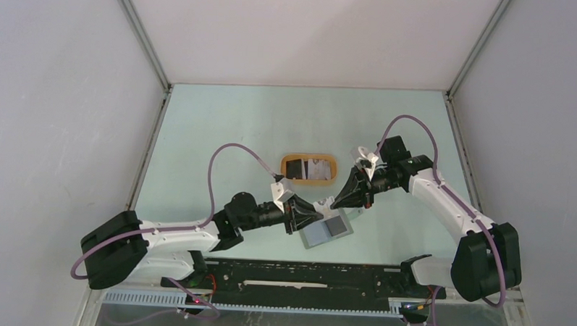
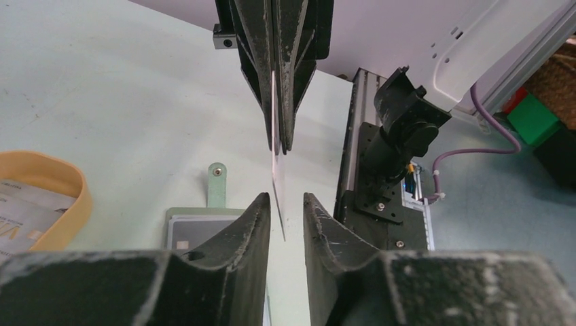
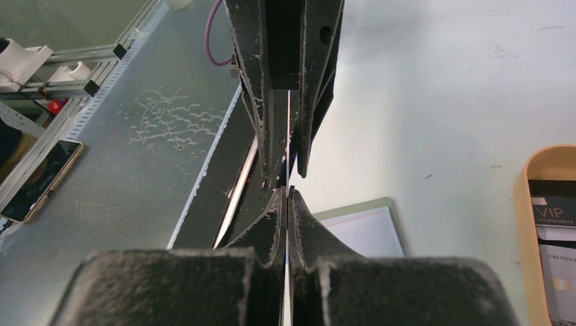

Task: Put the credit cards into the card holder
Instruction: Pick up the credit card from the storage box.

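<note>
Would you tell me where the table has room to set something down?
Bare: the far strip between orange tray and back wall, and both side margins. Crowded: middle, where left gripper and right gripper meet on a credit card by the card holder.

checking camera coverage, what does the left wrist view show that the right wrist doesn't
Only left wrist: the snap tab on the wallet. Only right wrist: a phone and a black VIP card in the orange tray. Both: the white card edge-on, the right gripper shut on it, the left gripper open around it, the wallet, the tray.
</note>
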`<state>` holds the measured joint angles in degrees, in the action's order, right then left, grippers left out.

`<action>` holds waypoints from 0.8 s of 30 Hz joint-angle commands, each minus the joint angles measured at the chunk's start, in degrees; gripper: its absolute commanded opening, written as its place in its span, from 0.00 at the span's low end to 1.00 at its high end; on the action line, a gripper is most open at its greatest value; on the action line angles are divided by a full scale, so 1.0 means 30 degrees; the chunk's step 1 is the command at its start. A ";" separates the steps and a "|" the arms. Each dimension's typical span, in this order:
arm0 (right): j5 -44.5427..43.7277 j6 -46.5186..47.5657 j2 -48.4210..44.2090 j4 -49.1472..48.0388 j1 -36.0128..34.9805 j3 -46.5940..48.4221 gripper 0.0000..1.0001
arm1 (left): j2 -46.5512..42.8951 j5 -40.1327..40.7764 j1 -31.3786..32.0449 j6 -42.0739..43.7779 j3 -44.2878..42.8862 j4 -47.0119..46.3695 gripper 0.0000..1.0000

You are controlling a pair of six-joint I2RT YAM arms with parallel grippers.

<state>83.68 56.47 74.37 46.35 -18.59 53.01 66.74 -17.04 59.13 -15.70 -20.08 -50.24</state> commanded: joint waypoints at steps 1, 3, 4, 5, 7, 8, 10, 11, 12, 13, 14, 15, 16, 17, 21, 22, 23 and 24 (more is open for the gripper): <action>0.0278 -0.0561 -0.0032 -0.0801 -0.0136 -0.0321 0.00 | -0.0371 -0.0276 -0.0198 -0.0840 -0.0471 -0.1435 0.31; 0.0247 -0.0599 -0.0024 -0.0808 -0.0156 -0.0356 0.00 | -0.0440 -0.0671 -0.0403 -0.1280 -0.0178 -0.2158 0.32; 0.0245 -0.0600 -0.0032 -0.0787 -0.0160 -0.0357 0.00 | -0.0463 -0.0930 -0.0511 -0.1457 0.0025 -0.2605 0.32; 0.0208 -0.0614 -0.0011 -0.0777 -0.0161 -0.0357 0.00 | -0.0481 -0.1281 -0.0623 -0.1663 0.0175 -0.3035 0.32; 0.0222 -0.0629 -0.0004 -0.0787 -0.0183 -0.0372 0.00 | -0.0410 -0.1868 -0.0857 -0.2093 0.0333 -0.3596 0.32; 0.0205 -0.0651 0.0010 -0.0773 -0.0204 -0.0359 0.00 | -0.0331 -0.2105 -0.0945 -0.2306 0.0312 -0.3664 0.32; 0.0181 -0.0680 0.0018 -0.0807 -0.0249 -0.0357 0.00 | -0.0104 -0.2446 -0.1060 -0.2633 0.0173 -0.3710 0.31; 0.0174 -0.0687 0.0039 -0.0802 -0.0253 -0.0357 0.00 | 0.0055 -0.2558 -0.1076 -0.2685 0.0135 -0.3850 0.31; 0.0177 -0.0710 0.0027 -0.0816 -0.0264 -0.0357 0.00 | 0.0163 -0.2605 -0.1078 -0.2732 0.0115 -0.4018 0.30; 0.0159 -0.0716 0.0025 -0.0817 -0.0276 -0.0357 0.00 | 0.0235 -0.2637 -0.1078 -0.2759 0.0128 -0.4149 0.29; 0.0164 -0.0717 0.0025 -0.0814 -0.0278 -0.0357 0.00 | 0.0273 -0.2666 -0.1078 -0.2759 0.0129 -0.4253 0.28; 0.0150 -0.0743 0.0032 -0.0802 -0.0278 -0.0357 0.00 | 0.0281 -0.2670 -0.1079 -0.2726 0.0115 -0.4296 0.27; 0.0145 -0.0746 0.0048 -0.0801 -0.0278 -0.0357 0.00 | 0.0304 -0.2714 -0.1100 -0.2718 0.0128 -0.4316 0.24; 0.0144 -0.0746 0.0057 -0.0819 -0.0278 -0.0357 0.00 | 0.0326 -0.2771 -0.1107 -0.2728 0.0125 -0.4318 0.23; 0.0160 -0.0897 0.0084 -0.0888 -0.0264 -0.0357 0.00 | 0.0410 -0.2819 -0.1221 -0.2900 0.0227 -0.4317 0.22; 0.0146 -0.0956 0.0091 -0.0929 -0.0236 -0.0357 0.00 | 0.0441 -0.2806 -0.1239 -0.2949 0.0270 -0.4337 0.22; 0.0159 -0.1000 0.0085 -0.0949 -0.0222 -0.0357 0.00 | 0.0471 -0.2754 -0.1252 -0.2995 0.0348 -0.4321 0.21; 0.0128 -0.1009 0.0084 -0.0958 -0.0220 -0.0357 0.00 | 0.0489 -0.2670 -0.1276 -0.3060 0.0424 -0.4297 0.20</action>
<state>83.68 54.06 74.39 44.88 -19.00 51.88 68.01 -23.22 55.46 -23.62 -19.97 -59.51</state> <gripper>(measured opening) 0.007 0.218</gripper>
